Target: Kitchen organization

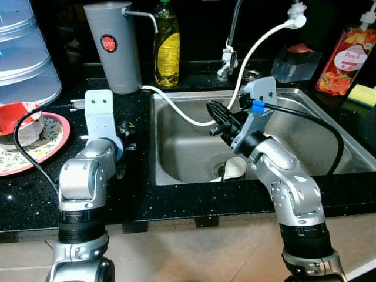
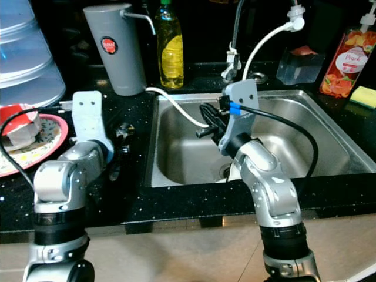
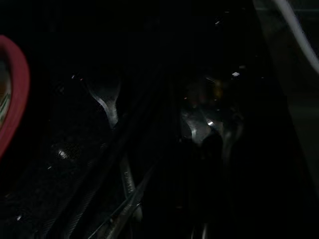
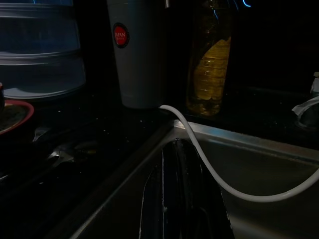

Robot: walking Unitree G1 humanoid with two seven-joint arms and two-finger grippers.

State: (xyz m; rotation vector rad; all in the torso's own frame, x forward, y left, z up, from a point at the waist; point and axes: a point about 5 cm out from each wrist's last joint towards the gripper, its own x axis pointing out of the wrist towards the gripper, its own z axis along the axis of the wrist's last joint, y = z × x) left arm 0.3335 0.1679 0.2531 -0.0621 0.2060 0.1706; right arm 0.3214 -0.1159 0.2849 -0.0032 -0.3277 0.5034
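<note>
Far left of the black counter (image 1: 35, 194): a red-rimmed plate (image 1: 56, 144) with crumpled wrapping on it, stacked clear tubs (image 1: 23, 53) behind. Parked clear of the sink, probably as already-sorted or waiting items.

Left gripper (image 1: 124, 147) sits low on the counter just left of the sink edge. Its wrist view is very dark; a couple of spoons (image 3: 107, 102) glint on the counter ahead of the fingers, which likely explains why the arm is down there. I can't tell whether its fingers are open or closed, or if they hold anything.

Behind it stand a grey dispenser (image 1: 114, 47) and a yellow dish soap bottle (image 1: 167, 50), against the back wall where they stay off the work area.

Steel sink (image 1: 194, 170): a white hose (image 1: 176, 108) drapes from the counter edge across the basin up toward the tap area. A small white spoon (image 1: 234, 168) lies by the drain, likely the next thing to clear.

Right gripper (image 1: 218, 120) hovers over the basin, pointed toward the counter's left side. Fingers look pressed together, nothing visible between them; the hose passes close beside them, contact unclear.

Far right: a peach soap pouch (image 1: 346, 61) and a yellow sponge (image 1: 364, 94) on the back ledge, within reach of the tap.
</note>
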